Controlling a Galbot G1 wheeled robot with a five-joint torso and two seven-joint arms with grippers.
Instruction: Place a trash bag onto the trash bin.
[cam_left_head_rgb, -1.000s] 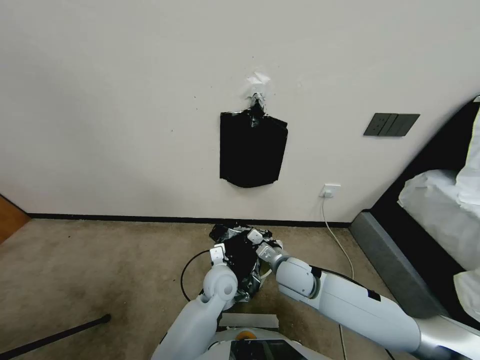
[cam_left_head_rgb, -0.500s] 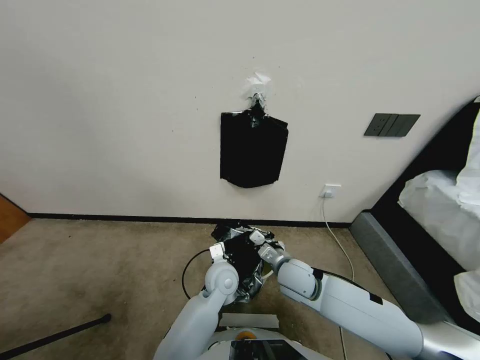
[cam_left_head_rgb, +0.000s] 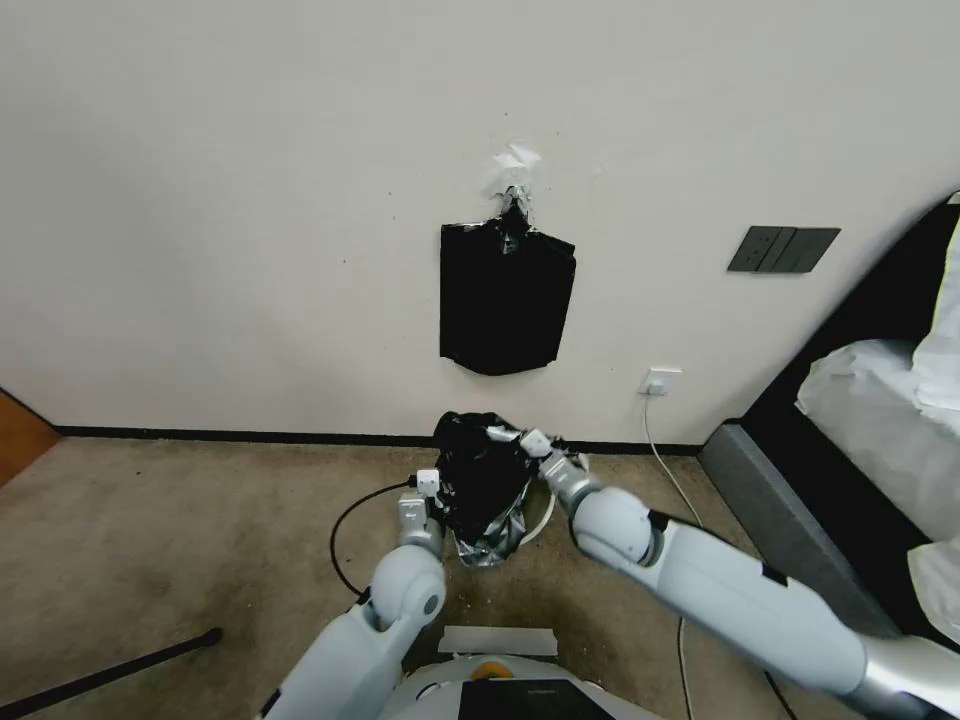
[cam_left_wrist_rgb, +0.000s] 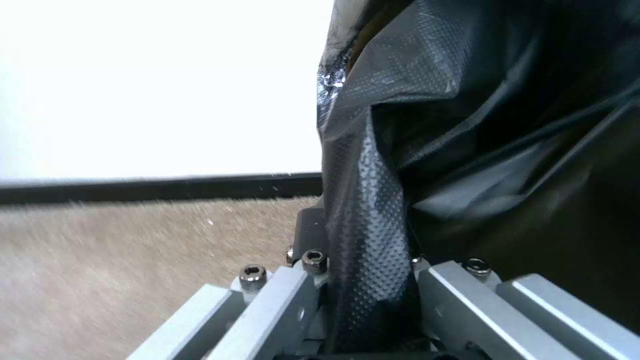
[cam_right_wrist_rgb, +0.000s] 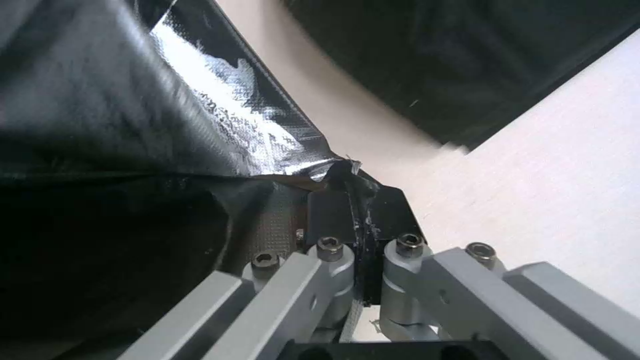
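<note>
Both wrist views show each hand pinching an edge of the trash bag (cam_left_head_rgb: 483, 478): left hand (cam_left_wrist_rgb: 367, 280), right hand (cam_right_wrist_rgb: 360, 225). The head view shows the bag held up over brown carpet (cam_left_head_rgb: 200, 530), near the white wall (cam_left_head_rgb: 250, 200).

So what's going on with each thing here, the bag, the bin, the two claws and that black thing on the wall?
trash bag: crumpled, held up off the floor between both grippers.
trash bin: on the carpet, mostly hidden behind the bag; no bag fitted over it yet.
left gripper: shut on the bag's left edge.
right gripper: shut on the bag's upper right edge.
black pack: hanging flat on the wall, untouched.
</note>
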